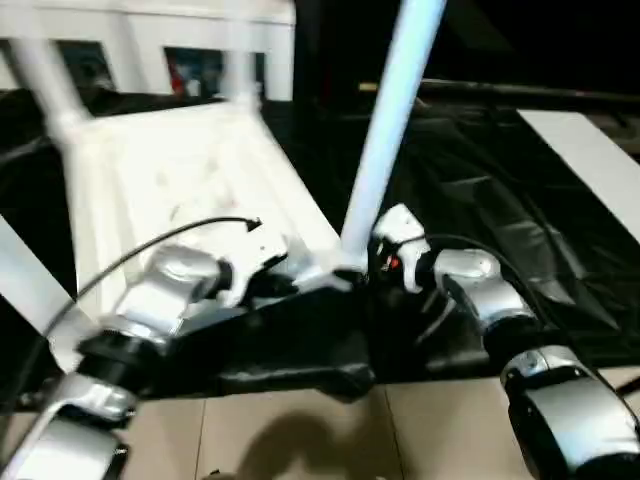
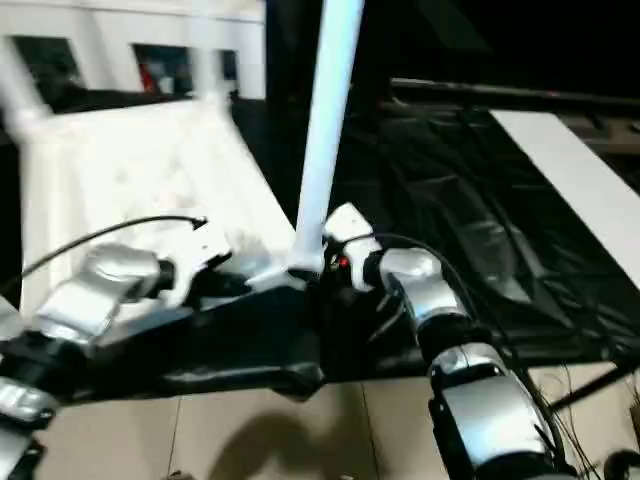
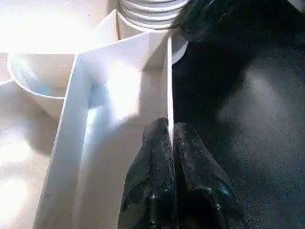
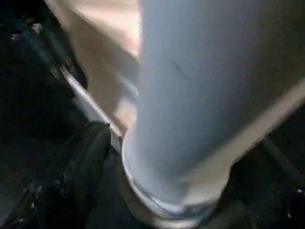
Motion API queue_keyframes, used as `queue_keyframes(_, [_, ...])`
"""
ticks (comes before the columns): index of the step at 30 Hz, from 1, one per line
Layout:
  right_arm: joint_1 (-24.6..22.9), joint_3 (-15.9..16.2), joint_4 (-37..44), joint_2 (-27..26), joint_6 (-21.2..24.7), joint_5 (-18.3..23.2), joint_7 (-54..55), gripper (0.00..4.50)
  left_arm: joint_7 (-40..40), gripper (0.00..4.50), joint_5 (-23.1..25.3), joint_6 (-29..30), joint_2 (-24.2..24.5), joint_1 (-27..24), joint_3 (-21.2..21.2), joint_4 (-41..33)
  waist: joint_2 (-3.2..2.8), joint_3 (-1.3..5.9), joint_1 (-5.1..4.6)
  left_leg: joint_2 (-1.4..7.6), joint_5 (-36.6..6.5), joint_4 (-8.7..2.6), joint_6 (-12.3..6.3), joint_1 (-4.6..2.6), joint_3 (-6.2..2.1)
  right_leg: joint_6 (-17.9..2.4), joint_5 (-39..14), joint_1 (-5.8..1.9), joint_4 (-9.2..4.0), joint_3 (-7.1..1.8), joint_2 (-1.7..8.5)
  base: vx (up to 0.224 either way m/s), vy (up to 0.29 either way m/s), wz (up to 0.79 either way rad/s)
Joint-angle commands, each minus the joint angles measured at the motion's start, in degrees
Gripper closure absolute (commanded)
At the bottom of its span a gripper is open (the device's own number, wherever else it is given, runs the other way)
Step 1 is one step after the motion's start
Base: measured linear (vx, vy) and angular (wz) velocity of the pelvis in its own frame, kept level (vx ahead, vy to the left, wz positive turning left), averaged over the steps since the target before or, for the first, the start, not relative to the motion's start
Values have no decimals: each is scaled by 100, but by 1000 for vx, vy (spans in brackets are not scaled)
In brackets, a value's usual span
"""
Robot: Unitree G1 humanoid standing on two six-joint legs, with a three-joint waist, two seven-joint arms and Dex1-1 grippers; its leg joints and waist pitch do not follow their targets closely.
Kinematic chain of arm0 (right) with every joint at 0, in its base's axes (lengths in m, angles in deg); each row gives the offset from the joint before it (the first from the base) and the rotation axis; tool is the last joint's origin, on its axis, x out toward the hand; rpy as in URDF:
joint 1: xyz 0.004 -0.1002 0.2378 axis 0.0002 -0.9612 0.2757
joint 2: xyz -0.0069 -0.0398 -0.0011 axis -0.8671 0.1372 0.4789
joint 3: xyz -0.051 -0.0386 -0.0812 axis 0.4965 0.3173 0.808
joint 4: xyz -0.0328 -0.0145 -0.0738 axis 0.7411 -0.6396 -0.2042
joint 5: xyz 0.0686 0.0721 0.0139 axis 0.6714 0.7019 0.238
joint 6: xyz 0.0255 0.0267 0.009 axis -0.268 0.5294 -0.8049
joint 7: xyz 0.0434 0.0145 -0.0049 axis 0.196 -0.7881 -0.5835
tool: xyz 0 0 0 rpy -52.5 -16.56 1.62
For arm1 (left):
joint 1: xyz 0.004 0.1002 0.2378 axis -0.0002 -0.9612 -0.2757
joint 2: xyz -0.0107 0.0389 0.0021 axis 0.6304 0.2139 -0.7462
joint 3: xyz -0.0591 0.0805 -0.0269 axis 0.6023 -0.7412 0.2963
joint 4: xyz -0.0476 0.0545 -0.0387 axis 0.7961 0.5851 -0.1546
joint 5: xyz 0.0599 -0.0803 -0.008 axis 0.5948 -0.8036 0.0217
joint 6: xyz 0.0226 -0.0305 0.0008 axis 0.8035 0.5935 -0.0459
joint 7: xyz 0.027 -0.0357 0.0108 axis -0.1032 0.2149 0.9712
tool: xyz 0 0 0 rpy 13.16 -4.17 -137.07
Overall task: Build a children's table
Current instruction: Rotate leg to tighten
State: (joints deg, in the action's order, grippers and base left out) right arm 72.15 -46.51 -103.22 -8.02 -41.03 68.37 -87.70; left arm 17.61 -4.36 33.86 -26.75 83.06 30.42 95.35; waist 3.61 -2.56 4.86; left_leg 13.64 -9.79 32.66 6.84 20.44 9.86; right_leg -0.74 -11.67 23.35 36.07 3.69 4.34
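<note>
- Left eye view: upturned white tabletop point(image 1: 190, 180) lying ribbed side up on black sheeting point(image 1: 470, 200), long axis running away from the robot, near corner closest to both arms.
- Standing in the near corner socket, a long white leg point(image 1: 390, 120), base at the socket, tapering upward and leaning slightly right, long axis close to vertical.
- Further legs rising at the far corners, blurred; one more point(image 1: 25, 275) crossing the left edge.
- Left hand point(image 3: 170, 143) pressed shut on the thin side wall point(image 3: 169, 81) of the tabletop, fingertips meeting across that wall just short of the socket; seemingly there to steady the tabletop while the leg is worked in.
- Right hand point(image 1: 385, 262) right beside the base of the leg at the socket; cannot tell how far open it is, but it is not gripping the leg.
- Right wrist view: base of the leg seated at the socket rim, seen very close, suggesting the arm is placed to push or twist it home.
- Behind the tabletop, a white cabinet point(image 1: 170, 45) with glass doors.
- Nearest the robot, pale tiled floor point(image 1: 300, 430) showing below the sheeting.
</note>
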Motion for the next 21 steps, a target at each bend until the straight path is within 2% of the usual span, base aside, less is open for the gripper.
queue_keyframes(1, [-17, 2, 158, 110, 23, 105, -282, 61, -428, 450, 3, 67, 24, -190, -387, 28, -109, 341, -2, -24, -1000, -323, -250, -40, 81, -1484, -109, -327, -350, -235, 264, 0, 0, 0])
queue_keyframes(5, [-12, 7, 203, 146, 151, 211, -639, 61, -587, 450, -98, 120, 107, -194, -388, -85, -122, 344, 31, -26, -998, -327, -179, -43, 81, -1500, -41, -330, -336, -232, 258, 0, 0, 0])
queue_keyframes(7, [-34, 77, 191, 203, 144, 128, -768, 61, -629, 450, -90, 95, 114, -182, -395, -47, -105, 350, 34, -30, -968, -321, -174, -39, 82, -1499, -20, -340, -332, -231, 262, 0, 0, 0])
queue_keyframes(9, [-34, 55, 179, 199, 161, 141, -767, 88, -629, 450, -82, 76, 106, -174, -396, -18, -90, 353, 34, -34, -902, -315, -186, -36, 84, -1499, 23, -343, -326, -234, 262, 0, 0, 0])
queue_keyframes(10, [-33, 24, 187, 191, 225, 187, -821, 95, -634, 450, -91, 70, 98, -170, -392, 3, -42, 350, 29, -40, -855, -315, -204, -28, 88, -1489, 10, -350, -330, -233, 258, 0, 0, 0])
queue_keyframes(11, [-34, 25, 190, 192, 230, 189, -829, 107, -635, 450, -94, 71, 97, -171, -392, 2, -69, 352, 36, -35, -846, -317, -206, -27, 82, -1477, -38, -348, -326, -233, 267, 0, 0, 0])
queue_keyframes(19, [-16, 43, 158, 199, 244, 142, -816, 165, -711, 450, -125, 72, 127, -179, -367, 14, -88, 363, 36, -40, -784, -305, -203, -32, 84, -1499, 98, -350, -315, -231, 260, 0, 0, 0])
queue_keyframes(21, [-31, 26, 109, 179, 241, 131, -765, 175, -739, 450, -68, 72, 157, -180, -419, 56, -128, 365, 38, -41, -821, -307, -178, -34, 78, -1508, 130, -352, -318, -226, 259, 0, 0, 0])
